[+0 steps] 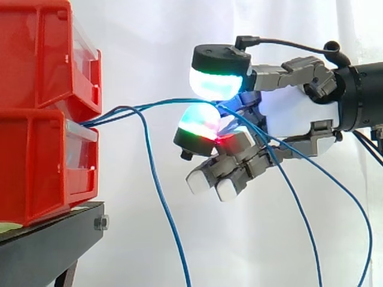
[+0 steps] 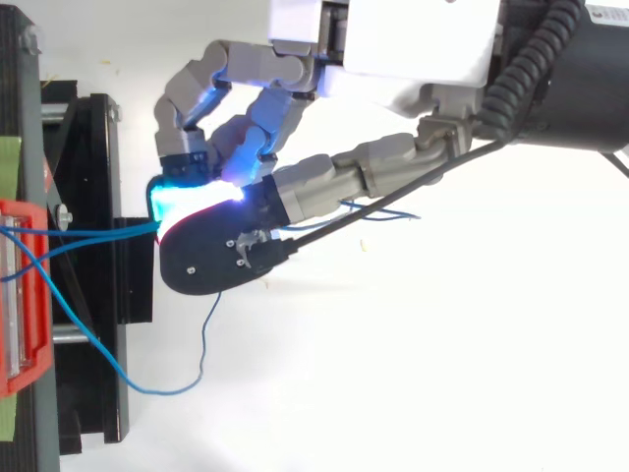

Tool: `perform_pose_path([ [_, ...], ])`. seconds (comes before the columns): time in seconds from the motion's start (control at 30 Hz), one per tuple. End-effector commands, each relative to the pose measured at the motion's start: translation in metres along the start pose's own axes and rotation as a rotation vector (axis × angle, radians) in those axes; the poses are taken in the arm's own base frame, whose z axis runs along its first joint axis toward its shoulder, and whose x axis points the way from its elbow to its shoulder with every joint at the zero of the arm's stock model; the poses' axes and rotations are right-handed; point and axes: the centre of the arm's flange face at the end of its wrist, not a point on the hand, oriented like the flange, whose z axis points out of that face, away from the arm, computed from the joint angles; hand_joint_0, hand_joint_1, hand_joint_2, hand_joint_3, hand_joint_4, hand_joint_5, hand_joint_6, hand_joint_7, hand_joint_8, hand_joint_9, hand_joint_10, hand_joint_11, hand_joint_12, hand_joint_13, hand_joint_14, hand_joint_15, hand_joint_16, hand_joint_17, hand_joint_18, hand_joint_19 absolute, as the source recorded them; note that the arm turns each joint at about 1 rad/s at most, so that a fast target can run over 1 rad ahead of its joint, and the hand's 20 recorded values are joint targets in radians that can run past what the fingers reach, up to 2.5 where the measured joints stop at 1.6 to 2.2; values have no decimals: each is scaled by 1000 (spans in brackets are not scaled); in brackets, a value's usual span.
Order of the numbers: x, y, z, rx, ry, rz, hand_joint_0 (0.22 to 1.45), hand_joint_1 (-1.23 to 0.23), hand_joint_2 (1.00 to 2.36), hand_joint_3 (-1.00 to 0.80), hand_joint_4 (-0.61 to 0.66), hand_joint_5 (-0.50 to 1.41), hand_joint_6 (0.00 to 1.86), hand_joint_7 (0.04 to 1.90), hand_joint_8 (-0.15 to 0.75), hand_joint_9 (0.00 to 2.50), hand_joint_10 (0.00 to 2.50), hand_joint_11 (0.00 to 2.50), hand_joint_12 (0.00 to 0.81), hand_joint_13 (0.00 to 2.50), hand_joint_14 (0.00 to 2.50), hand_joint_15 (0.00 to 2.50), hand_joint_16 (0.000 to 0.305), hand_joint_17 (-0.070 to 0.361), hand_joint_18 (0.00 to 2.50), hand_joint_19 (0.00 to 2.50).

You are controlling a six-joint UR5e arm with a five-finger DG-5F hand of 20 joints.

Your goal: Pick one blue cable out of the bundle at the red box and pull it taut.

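Several thin blue cables (image 1: 149, 108) come out between the stacked red boxes (image 1: 42, 107) at the left of the side view. My hand (image 1: 287, 113) reaches in from the right, a short way off the boxes. Its glowing thumb pad (image 1: 216, 81) and a glowing fingertip (image 1: 200, 122) pinch two blue cables that run nearly straight to the boxes. The other fingers are curled below. In the top view the hand (image 2: 295, 187) holds those cables (image 2: 98, 233) level with the red box edge (image 2: 20, 295). Behind the pinch the cables hang down past the palm.
Another blue cable (image 1: 164, 209) droops from the boxes in a long loop toward the floor, also visible as a slack curve (image 2: 147, 383) in the top view. The boxes stand on a black stand (image 1: 54, 239). A white curtain fills the background.
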Motion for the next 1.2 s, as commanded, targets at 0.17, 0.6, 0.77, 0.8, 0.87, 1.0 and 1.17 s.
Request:
perform_pose_path([
  [0.17, -1, 1, 0, -2, -1, 0, 625, -763, 1014, -199, 199, -156, 910, 1021, 405, 1115, 14, 1136, 380, 760, 14, 375, 54, 121, 756, 437],
  [0.6, 0, 1, 0, -2, 0, 0, 562, -849, 1000, -500, 211, -169, 918, 967, 377, 1056, 16, 1136, 361, 715, 15, 386, 51, 116, 703, 442],
  [0.77, 0, 1, 0, -2, 0, 0, 550, -636, 1000, -489, 202, -157, 905, 1015, 390, 1103, 15, 1113, 366, 708, 16, 394, 53, 119, 694, 473],
  [0.8, 0, 1, 0, -2, 0, 0, 558, -590, 1003, -446, 200, -156, 903, 1032, 382, 1101, 18, 1116, 366, 705, 14, 397, 53, 118, 688, 473],
  [0.87, 0, 1, 0, -2, -1, 0, 574, -553, 1006, -416, 199, -156, 902, 1042, 379, 1098, 16, 1126, 366, 699, 15, 400, 52, 117, 679, 485],
  [1.0, 0, 1, 0, -2, 0, 0, 594, -614, 1009, -180, 197, -147, 908, 1000, 428, 1129, 12, 1123, 409, 736, 13, 375, 61, 137, 751, 436],
  [1.17, 0, 1, 0, -2, 0, 0, 600, -686, 1003, -53, 199, -146, 914, 1006, 452, 1151, 9, 1139, 428, 756, 14, 365, 65, 147, 796, 414],
])
